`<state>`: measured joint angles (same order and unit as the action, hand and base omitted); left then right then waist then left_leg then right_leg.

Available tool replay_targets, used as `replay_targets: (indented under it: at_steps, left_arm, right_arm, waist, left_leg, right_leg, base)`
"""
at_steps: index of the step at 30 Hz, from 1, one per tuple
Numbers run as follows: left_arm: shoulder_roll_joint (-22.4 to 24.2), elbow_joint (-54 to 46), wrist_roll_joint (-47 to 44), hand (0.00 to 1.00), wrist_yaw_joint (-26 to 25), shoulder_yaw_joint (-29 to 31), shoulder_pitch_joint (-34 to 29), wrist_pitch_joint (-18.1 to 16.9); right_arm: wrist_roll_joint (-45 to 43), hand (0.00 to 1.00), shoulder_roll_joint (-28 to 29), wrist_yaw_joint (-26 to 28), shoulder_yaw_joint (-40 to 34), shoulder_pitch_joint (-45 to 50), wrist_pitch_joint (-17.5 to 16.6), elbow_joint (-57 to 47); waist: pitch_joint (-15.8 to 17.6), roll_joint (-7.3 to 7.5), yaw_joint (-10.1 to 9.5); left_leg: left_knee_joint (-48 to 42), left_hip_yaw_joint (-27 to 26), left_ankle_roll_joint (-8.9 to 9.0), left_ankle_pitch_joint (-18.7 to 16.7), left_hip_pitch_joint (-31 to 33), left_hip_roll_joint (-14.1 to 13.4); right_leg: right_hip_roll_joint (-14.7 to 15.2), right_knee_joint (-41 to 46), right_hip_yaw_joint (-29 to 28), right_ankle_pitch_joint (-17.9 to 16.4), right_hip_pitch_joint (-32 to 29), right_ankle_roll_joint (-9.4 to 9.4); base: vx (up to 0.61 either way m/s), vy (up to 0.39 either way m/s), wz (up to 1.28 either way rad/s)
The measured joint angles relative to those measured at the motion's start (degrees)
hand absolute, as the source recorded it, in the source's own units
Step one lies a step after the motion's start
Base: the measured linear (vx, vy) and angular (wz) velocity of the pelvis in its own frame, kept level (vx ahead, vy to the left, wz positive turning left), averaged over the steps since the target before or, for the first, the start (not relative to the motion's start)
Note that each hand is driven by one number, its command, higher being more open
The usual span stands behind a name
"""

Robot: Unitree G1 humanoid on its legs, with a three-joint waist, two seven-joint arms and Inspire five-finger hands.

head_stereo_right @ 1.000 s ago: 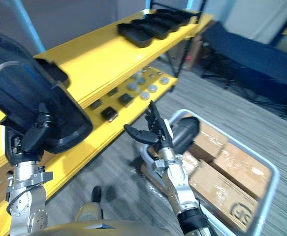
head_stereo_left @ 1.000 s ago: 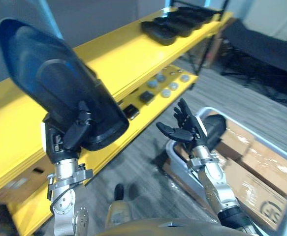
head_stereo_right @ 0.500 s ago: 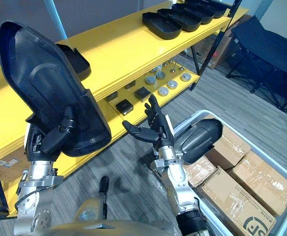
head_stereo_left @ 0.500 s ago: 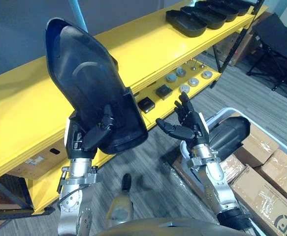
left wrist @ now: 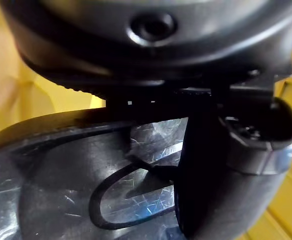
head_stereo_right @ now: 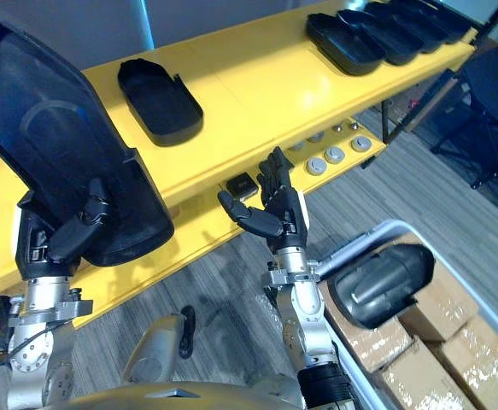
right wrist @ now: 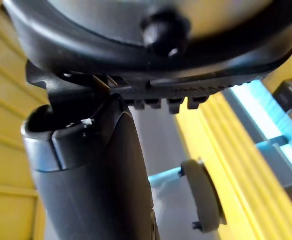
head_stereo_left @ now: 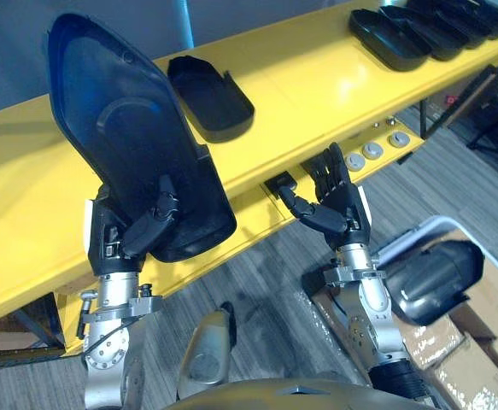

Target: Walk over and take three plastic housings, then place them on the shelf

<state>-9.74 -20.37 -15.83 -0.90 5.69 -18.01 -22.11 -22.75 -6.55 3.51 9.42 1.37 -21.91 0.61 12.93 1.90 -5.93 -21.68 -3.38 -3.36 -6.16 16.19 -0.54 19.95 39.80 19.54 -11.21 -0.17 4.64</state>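
Turning has brought the head round to face the shelf more squarely, so the whole scene has slid across. The left robot hand is still curled round the lower end of the housing, holding it upright before the top board, while the right robot hand has left the bin and now stands before the lower board, fingers straight and spread, empty. I judge the carry nearly over and the set-down next. A second housing lies hollow side up on the top board, just beyond the held one, and a row of like shells sits at the far end. From the right eye, another housing rests in the white-rimmed bin on cardboard boxes wrapped in film, and grey discs dot the lower board. The housings are all black moulded plastic: long, shallow, round-nosed, with a raised oval inside. At the left wrist, the left thumb lies against the glossy, finely scratched inner face, with yellow behind. At the right wrist, the right thumb stands free, with one disc past it against ribbed yellow.
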Motion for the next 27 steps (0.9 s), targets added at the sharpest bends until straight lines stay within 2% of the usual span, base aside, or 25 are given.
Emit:
replay_targets:
  at_steps: [2,3,5,6,7,8,9,10,11,15,20,22,23,24,25,26,27]
  left_arm:
    - [-0.24,0.15,-0.03,0.0,-0.69,0.19,2.12,0.08]
    - [-0.37,0.19,-0.06,0.0,-0.79,0.17,3.98,0.06]
    - [-0.44,0.79,-0.24,0.0,-0.97,-0.07,7.15,0.03]
    - [-0.43,1.62,-0.43,0.0,-1.18,-0.26,8.3,0.01]
    - [-0.48,2.4,-0.43,0.0,-1.17,-0.26,8.78,0.02]
    - [-0.67,3.38,-0.43,0.0,-1.16,-0.45,8.54,0.15]
    - [-1.32,3.93,-0.41,0.0,-1.1,-0.45,7.66,0.21]
    - [-1.52,4.39,-0.42,0.0,-1.04,-0.48,7.27,0.22]
    - [-0.88,4.86,-0.5,0.0,-0.93,-0.8,6.08,0.79]
    - [0.71,4.9,-1.73,0.0,0.1,-2.0,3.47,1.18]
    - [0.85,4.75,-1.53,0.0,0.83,-3.44,3.49,1.17]
    - [0.87,4.63,-1.55,0.0,1.03,-4.79,3.81,1.18]
    - [0.85,4.6,-1.57,0.0,1.93,-5.53,3.93,1.13]
    - [1.07,4.6,-1.56,0.0,2.41,-6.77,4.39,1.02]
    - [1.08,4.56,-1.52,0.0,2.38,-7.08,4.53,0.99]
    - [1.11,4.75,-1.35,0.0,2.31,-7.95,4.86,0.95]
    - [1.25,4.64,-0.95,0.0,1.73,-8.1,4.47,0.94]
  right_arm:
    - [1.21,1.0,-0.74,0.06,-1.44,-0.02,-0.09,-1.92]
    - [2.35,1.0,-1.84,-0.11,-3.17,-0.25,-0.62,-3.84]
    - [2.3,1.0,-4.28,-0.16,-6.11,-1.25,-2.53,-5.96]
    - [2.28,1.0,-5.66,-0.14,-7.91,-3.05,-3.24,-6.14]
    - [2.17,1.0,-6.2,-0.15,-8.82,-3.79,-3.43,-6.15]
    - [1.93,1.0,-6.72,-0.15,-10.18,-4.91,-3.5,-6.14]
    - [1.64,1.0,-6.68,-0.04,-10.83,-5.51,-3.73,-6.14]
    - [1.6,1.0,-6.81,0.04,-10.99,-5.72,-3.81,-6.12]
    - [1.6,1.0,-7.43,0.06,-11.14,-6.33,-3.8,-6.09]
    - [-0.69,1.0,-7.24,1.85,-11.09,-6.67,-3.66,-6.09]
    - [-1.37,1.0,-6.55,2.79,-11.28,-6.08,-3.66,-6.1]
    - [-1.15,1.0,-5.47,2.39,-12.53,-4.38,-3.65,-6.49]
    - [-1.14,1.0,-4.35,1.29,-13.81,-1.81,-3.44,-8.45]
    - [-1.14,1.0,-4.3,0.26,-15.55,0.12,-3.54,-10.94]
    - [-1.13,1.0,-4.34,0.11,-16.19,0.28,-3.54,-11.31]
    - [-1.21,1.0,-4.54,-0.21,-18.12,0.19,-3.3,-11.39]
    - [-1.26,1.0,-4.57,-0.13,-18.74,0.15,-2.89,-11.38]
  waist:
    - [-0.1,-0.21,0.91]
    - [-0.47,-0.64,1.58]
    - [-0.86,-1.28,2.07]
    - [-1.02,-1.47,3.19]
    - [-1.06,-1.48,3.25]
    - [-1.57,-0.65,3.23]
    - [-2.76,1.32,3.13]
    - [-3.37,2.05,3.24]
    - [-4.02,0.92,2.78]
    - [-4.77,-0.45,1.71]
    - [-5.26,-1.49,2.09]
    - [-5.31,-2.23,3.65]
    - [-5.61,-2.02,4.34]
    - [-5.6,-2.81,5.61]
    - [-5.55,-3.14,6.01]
    - [-5.48,-4.31,6.77]
    - [-5.57,-4.62,6.75]
  left_leg:
    - [5.46,2.6,0.0,1.62,-6.18,2.2]
    - [6.92,4.62,-0.02,1.71,-8.16,3.02]
    - [7.98,7.62,-0.01,1.7,-9.67,3.68]
    - [8.12,9.33,0.04,1.67,-10.4,3.97]
    - [8.13,9.76,0.36,1.48,-10.97,4.07]
    - [7.94,9.9,1.28,0.89,-11.93,4.57]
    - [7.66,9.94,2.43,-0.16,-12.53,5.85]
    - [7.3,9.96,2.7,-1.12,-12.75,6.3]
    - [5.76,9.99,3.17,-3.08,-12.64,4.74]
    - [4.97,9.82,4.2,-4.94,-12.81,2.02]
    - [5.12,10.0,4.26,-4.95,-12.72,1.93]
    - [6.68,4.79,4.2,-5.89,-12.6,0.36]
    - [8.28,-3.88,4.55,-6.77,-12.99,-2.88]
    - [8.45,-11.23,4.22,-6.18,-12.68,-5.49]
    - [8.61,-13.23,4.2,-5.27,-12.67,-6.1]
    - [9.18,-14.61,4.62,-0.07,-12.74,-5.65]
    - [9.36,-13.6,4.32,0.46,-12.66,-4.27]
  right_leg:
    - [-5.93,-2.86,-1.24,-4.19,-1.68,-1.92]
    - [-9.05,-6.03,-2.52,-4.89,-3.16,-3.0]
    - [-12.31,-10.51,-6.69,-4.89,-7.18,-3.07]
    - [-13.34,-13.06,-9.47,-4.4,-9.42,-2.34]
    - [-13.58,-14.57,-10.56,-3.77,-9.99,-1.93]
    - [-13.53,-19.32,-11.58,0.36,-10.23,-2.11]
    - [-12.28,-23.51,-11.9,9.39,-10.22,-3.47]
    - [-11.73,-24.32,-11.85,11.15,-9.99,-2.5]
    - [-12.87,-27.08,-10.91,10.96,-7.61,-2.47]
    - [-16.04,-34.67,-10.01,12.6,-3.14,-3.2]
    - [-16.2,-36.66,-8.58,12.94,-1.21,-3.34]
    - [-15.29,-36.91,-4.81,12.87,0.37,-3.39]
    - [-13.81,-36.77,-1.95,12.85,0.78,-3.39]
    - [-12.05,-36.37,0.9,12.46,1.08,-2.97]
    - [-11.54,-35.77,1.51,12.0,1.03,-2.48]
    - [-9.61,-32.81,2.7,9.52,0.53,-0.88]
    - [-8.09,-30.75,2.32,8.33,-0.06,-0.88]
  base:
    - [0.38,0.115,0.89]
    - [0.37,0.106,0.95]
    - [0.33,0.047,0.99]
    - [0.33,0.002,0.95]
    - [0.31,-0.047,0.8]
    - [0.27,-0.103,0.58]
    - [0.22,-0.093,0.56]
    - [0.29,-0.174,0.43]
    - [0.21,-0.143,0.19]
    - [0.16,-0.112,0.01]
    - [0.04,0.007,0.16]
    - [-0.02,0.043,0.95]
    - [-0.04,0.059,1.48]
    - [-0.04,0.082,1.38]
    - [-0.01,0.149,1.42]
    - [-0.01,0.195,0.91]
    - [-0.01,0.193,0.86]
